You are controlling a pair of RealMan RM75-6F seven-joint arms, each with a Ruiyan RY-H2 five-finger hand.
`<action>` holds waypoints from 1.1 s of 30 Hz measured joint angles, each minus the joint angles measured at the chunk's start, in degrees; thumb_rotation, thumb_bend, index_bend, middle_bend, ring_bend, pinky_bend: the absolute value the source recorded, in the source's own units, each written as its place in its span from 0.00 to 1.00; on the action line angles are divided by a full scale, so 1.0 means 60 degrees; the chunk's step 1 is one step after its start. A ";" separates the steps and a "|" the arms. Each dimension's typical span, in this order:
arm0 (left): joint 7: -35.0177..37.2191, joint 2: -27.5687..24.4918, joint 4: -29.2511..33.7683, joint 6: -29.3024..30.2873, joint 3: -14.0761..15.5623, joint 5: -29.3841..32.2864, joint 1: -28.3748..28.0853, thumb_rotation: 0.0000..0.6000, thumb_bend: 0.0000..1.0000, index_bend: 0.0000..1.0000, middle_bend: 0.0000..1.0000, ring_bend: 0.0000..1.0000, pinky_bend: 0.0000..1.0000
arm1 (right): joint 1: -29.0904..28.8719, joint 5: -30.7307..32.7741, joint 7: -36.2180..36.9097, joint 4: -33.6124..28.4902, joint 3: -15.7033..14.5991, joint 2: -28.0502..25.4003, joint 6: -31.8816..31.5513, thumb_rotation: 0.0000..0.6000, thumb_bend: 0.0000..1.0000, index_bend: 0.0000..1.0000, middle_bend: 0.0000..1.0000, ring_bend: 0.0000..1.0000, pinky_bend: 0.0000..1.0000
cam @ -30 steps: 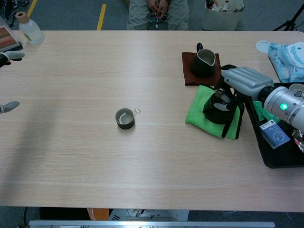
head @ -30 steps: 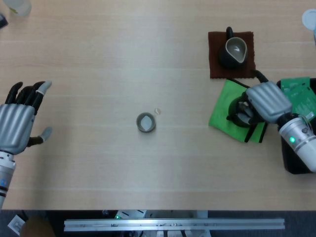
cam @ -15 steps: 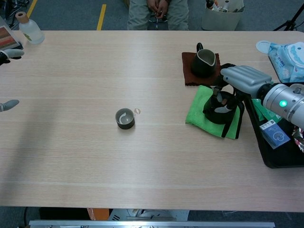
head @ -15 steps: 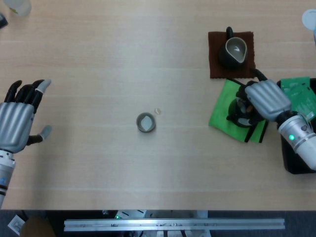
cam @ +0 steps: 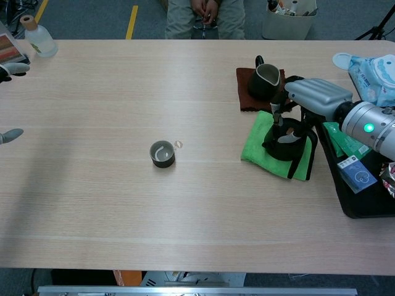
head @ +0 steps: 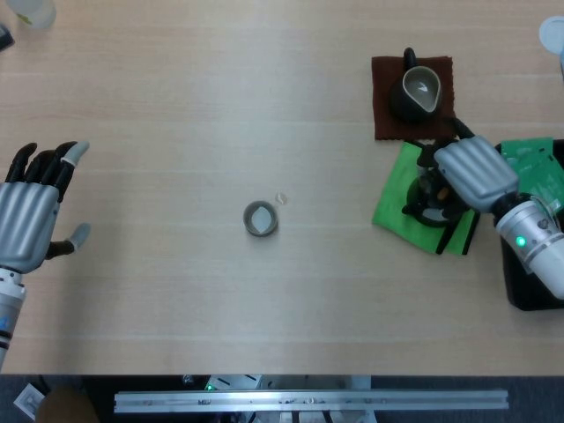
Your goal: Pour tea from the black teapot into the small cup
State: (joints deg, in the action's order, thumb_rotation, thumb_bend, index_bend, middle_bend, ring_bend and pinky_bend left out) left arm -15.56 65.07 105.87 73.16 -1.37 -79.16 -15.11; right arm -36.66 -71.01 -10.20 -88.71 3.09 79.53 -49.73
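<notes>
The black teapot (head: 429, 201) (cam: 285, 139) sits on a green cloth (head: 397, 204) (cam: 259, 148) at the right of the table. My right hand (head: 476, 173) (cam: 315, 95) hovers over its far side with fingers (cam: 276, 111) hanging down onto its top; whether they grip anything is hidden. The small grey cup (head: 261, 218) (cam: 162, 154) stands upright mid-table, far to the left of the teapot. My left hand (head: 31, 211) is flat and spread, holding nothing, at the table's left edge; only its fingertips (cam: 12, 69) reach the chest view.
A dark pitcher (head: 419, 91) (cam: 264, 81) rests on a brown mat (head: 384, 92) just behind the teapot. A black tray (cam: 364, 206) with packets lies at the right edge. A bottle (cam: 37, 38) stands far left. A tiny clear ring (head: 281, 198) lies by the cup.
My right hand has barely moved and is still over the teapot. The teapot, the cup and my left hand stay put.
</notes>
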 measured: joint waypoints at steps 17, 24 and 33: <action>0.0069 -0.0025 0.0003 0.0067 -0.0049 -0.0062 -0.0013 1.00 0.25 0.02 0.11 0.14 0.08 | -0.0025 -0.0064 -0.0909 -0.0435 -0.0036 -0.0380 -0.0257 0.98 0.04 0.16 0.19 0.09 0.00; 0.0162 -0.0057 -0.0005 0.0151 -0.0065 -0.0176 -0.0003 1.00 0.25 0.02 0.11 0.14 0.08 | 0.0214 -0.0123 -0.1061 -0.0700 0.0054 -0.0602 -0.0983 1.00 0.10 0.12 0.16 0.07 0.00; 0.0415 -0.0096 -0.0203 0.0477 -0.0041 -0.0567 0.0107 1.00 0.25 0.02 0.11 0.14 0.08 | 0.1028 -0.0192 -0.1433 -0.1278 0.0164 -0.1330 -0.2631 1.00 0.12 0.12 0.19 0.07 0.00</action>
State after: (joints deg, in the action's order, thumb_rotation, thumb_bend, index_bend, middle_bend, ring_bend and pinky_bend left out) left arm -13.07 64.50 104.65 76.02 -1.62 -82.57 -14.46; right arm -30.49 -72.16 -18.79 -96.38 4.07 71.55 -65.51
